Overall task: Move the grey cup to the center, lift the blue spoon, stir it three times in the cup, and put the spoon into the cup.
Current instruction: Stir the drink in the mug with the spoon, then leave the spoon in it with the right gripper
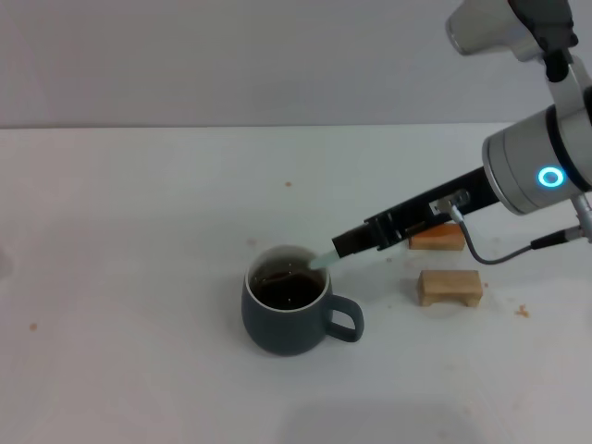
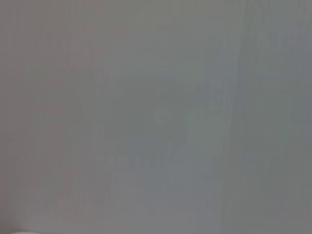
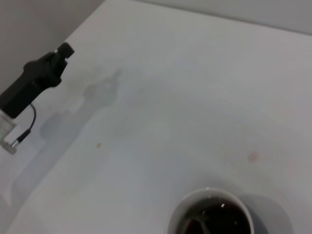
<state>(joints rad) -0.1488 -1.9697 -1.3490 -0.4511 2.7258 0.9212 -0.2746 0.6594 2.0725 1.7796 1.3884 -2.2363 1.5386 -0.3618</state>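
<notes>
The grey cup (image 1: 282, 324) stands near the middle of the white table, handle toward the right, with dark brown liquid inside. My right gripper (image 1: 340, 248) reaches in from the right and is shut on the blue spoon (image 1: 323, 262). The spoon's pale handle slants down over the rim and its bowl end is in the liquid. The right wrist view shows the cup's rim (image 3: 181, 210) and a dim spoon shape in the liquid. My left gripper (image 3: 45, 77) shows only in the right wrist view, far off to the side above the table.
Two small wooden blocks lie right of the cup, one (image 1: 437, 239) partly under my right arm and one (image 1: 450, 287) nearer the front. A few small brown specks dot the table (image 1: 139, 231). The left wrist view shows only a blank grey surface.
</notes>
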